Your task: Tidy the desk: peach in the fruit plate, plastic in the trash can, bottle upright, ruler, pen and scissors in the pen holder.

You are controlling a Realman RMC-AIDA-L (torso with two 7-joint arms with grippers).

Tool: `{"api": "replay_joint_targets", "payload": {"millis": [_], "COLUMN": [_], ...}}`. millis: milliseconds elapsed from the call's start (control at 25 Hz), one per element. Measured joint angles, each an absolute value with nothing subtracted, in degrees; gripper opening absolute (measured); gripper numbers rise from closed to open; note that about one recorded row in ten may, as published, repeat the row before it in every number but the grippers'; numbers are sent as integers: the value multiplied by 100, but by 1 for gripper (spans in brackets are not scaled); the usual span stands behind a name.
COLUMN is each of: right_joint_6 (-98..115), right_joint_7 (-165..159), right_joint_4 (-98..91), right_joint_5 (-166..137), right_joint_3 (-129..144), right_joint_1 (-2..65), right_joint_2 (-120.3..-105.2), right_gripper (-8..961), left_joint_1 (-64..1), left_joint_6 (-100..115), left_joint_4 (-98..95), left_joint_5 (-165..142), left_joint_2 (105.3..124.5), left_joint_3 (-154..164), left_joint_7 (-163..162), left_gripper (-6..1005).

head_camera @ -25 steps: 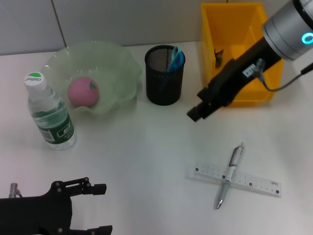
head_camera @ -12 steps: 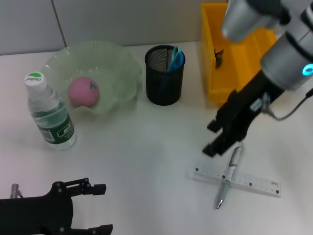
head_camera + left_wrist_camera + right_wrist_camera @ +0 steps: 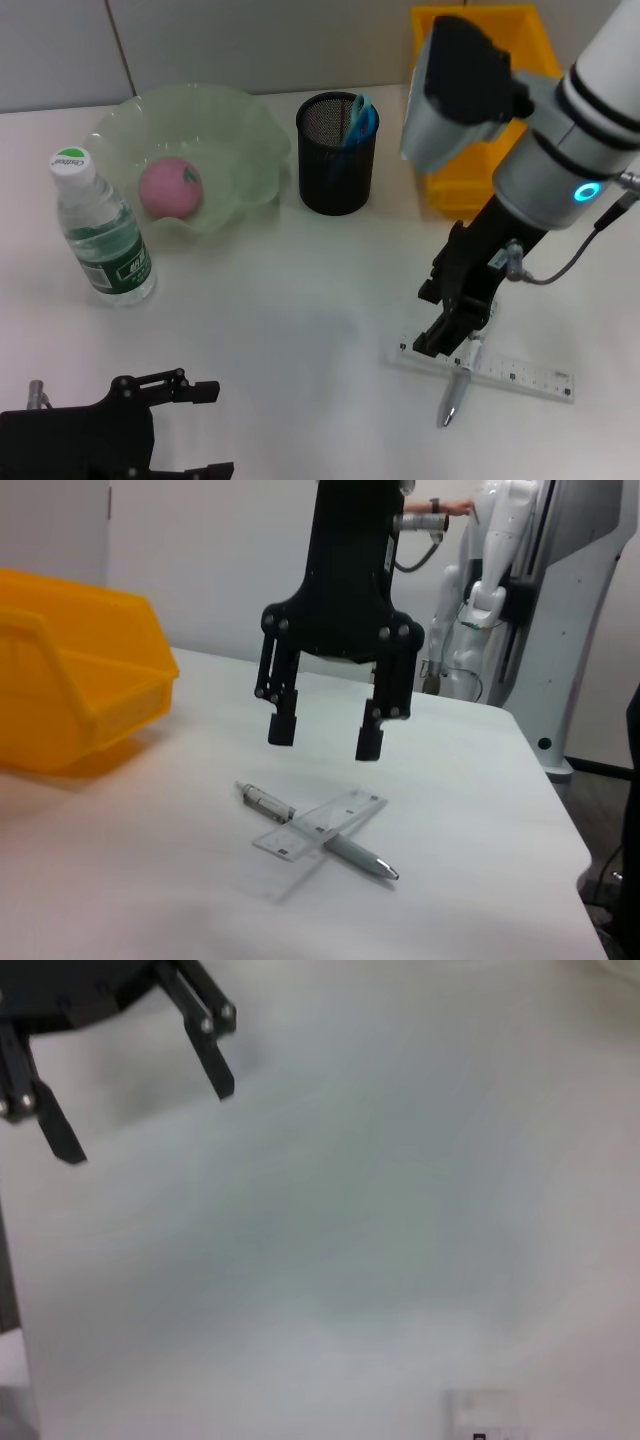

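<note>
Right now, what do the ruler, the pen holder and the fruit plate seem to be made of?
Ruler: probably clear plastic, as the table shows through it between black marks. Pen holder: likely black metal mesh, with fine holes in a matte wall. Fruit plate: pale green, translucent and glossy with a wavy rim; glass or plastic, hard to tell.

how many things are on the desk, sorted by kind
Containers: 3, namely fruit plate, pen holder, yellow bin
Stationery: 3, namely pen, ruler, scissors
Bottles: 1, bottle
Fruit: 1, peach
Total: 8
</note>
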State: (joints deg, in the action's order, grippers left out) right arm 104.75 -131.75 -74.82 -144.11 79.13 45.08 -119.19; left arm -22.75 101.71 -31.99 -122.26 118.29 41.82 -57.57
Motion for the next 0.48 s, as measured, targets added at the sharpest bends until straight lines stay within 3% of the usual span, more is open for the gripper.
{"api": "replay_joint_targets", "payload": {"millis": [480], "right_joint_6": [9851], "right_joint_7": [-13187], "right_joint_4": [-7090], "right_joint_5": [-14533], "right_joint_3": [8551], "right_joint_1": [4458], "right_joint_2": [-11936], "right_gripper": [639], "left_joint_1": [-2267], "left_joint_6": [10106], "left_joint_4": [-3199], "left_joint_5": [-12226], "left_joint_2": [11839], "left_joint_3": [4192], "left_joint_7": [-5801], "left_gripper": [834]}}
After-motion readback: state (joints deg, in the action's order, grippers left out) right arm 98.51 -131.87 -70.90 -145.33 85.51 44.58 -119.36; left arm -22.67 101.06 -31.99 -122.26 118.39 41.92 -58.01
